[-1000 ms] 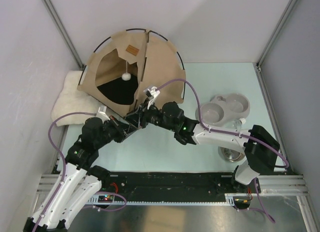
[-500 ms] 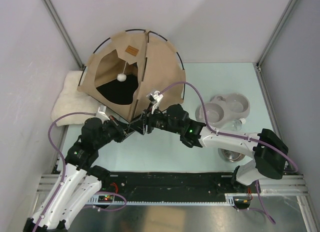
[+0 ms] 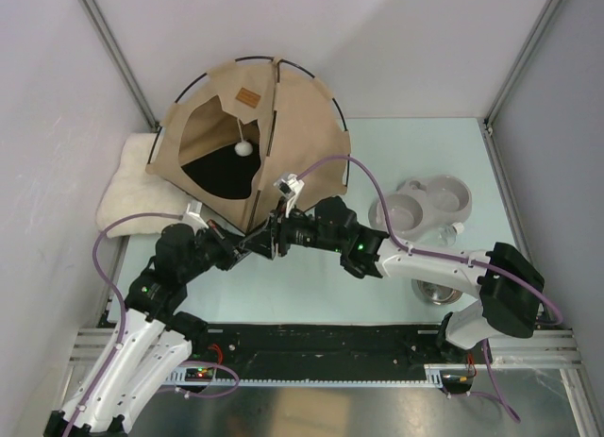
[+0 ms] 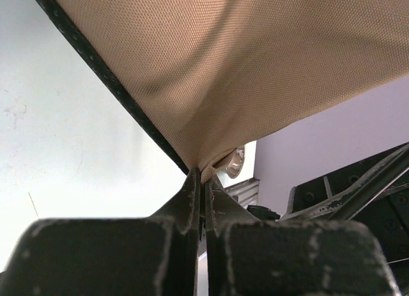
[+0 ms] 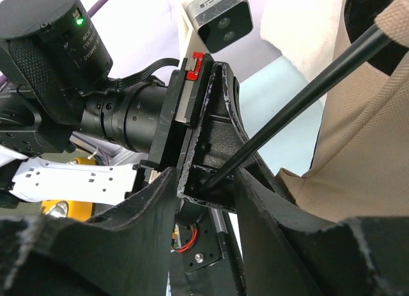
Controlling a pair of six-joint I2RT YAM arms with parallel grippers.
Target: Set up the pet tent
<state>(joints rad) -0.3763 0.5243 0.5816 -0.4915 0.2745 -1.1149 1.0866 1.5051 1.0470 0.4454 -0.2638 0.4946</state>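
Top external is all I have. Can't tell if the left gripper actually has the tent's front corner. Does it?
Observer: Yes. The left wrist view shows the left gripper shut on the pet tent at its corner, with the fabric pinched flat.
Operator: Right gripper clamped on the pole?
Observer: No. The right wrist view shows the pole passing through the gap of the open right gripper, one finger on either side.
Operator: Pole tip seated?
Observer: The tip ends against the left gripper's black body. I cannot tell whether it is seated.

No readable text, brown label patch (image 3: 248, 94) too small, motor housing (image 5: 51, 40) print illegible
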